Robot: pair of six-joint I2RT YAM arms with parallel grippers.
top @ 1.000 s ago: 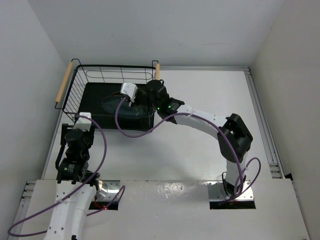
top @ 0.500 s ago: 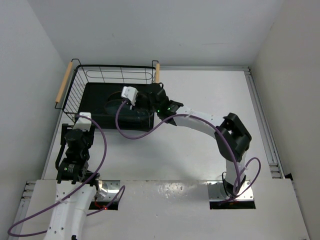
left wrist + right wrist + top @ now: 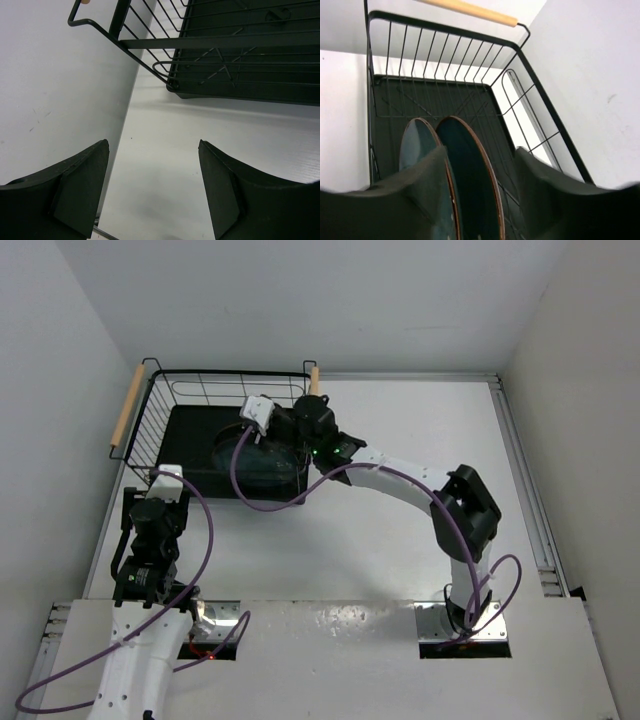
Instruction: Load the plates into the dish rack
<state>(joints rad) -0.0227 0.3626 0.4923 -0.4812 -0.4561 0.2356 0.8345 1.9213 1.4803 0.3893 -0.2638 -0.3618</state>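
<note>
well, from the top view both plates (image 3: 240, 455) sit inside the dish rack (image 3: 185, 430), toward its right side. the right pincer (image 3: 272, 440) reaches in over them, and no plate shows out on the table (image 3: 400, 430). the left pincer (image 3: 160, 495) hangs just short of the rack's near left corner.

in the left wrist view that pincer's fingers (image 3: 82, 185) stand apart with nothing between them, only bare table below and the rack's corner wires ahead.

in the right wrist view the two plates stand on edge, side by side and nearly touching, on the rack's black floor below the wooden handle (image 3: 470, 11). the right pincer's fingers are spread, one on each side of the right-hand plate (image 3: 467, 170). wire shows through the gap between that plate and the far finger, so it looks let go rather than clamped.

by my reckoning the loading itself is done. what is left is drawing the right arm up and out without tipping the plates. whether they are properly seated in the rack i cannot tell.
</note>
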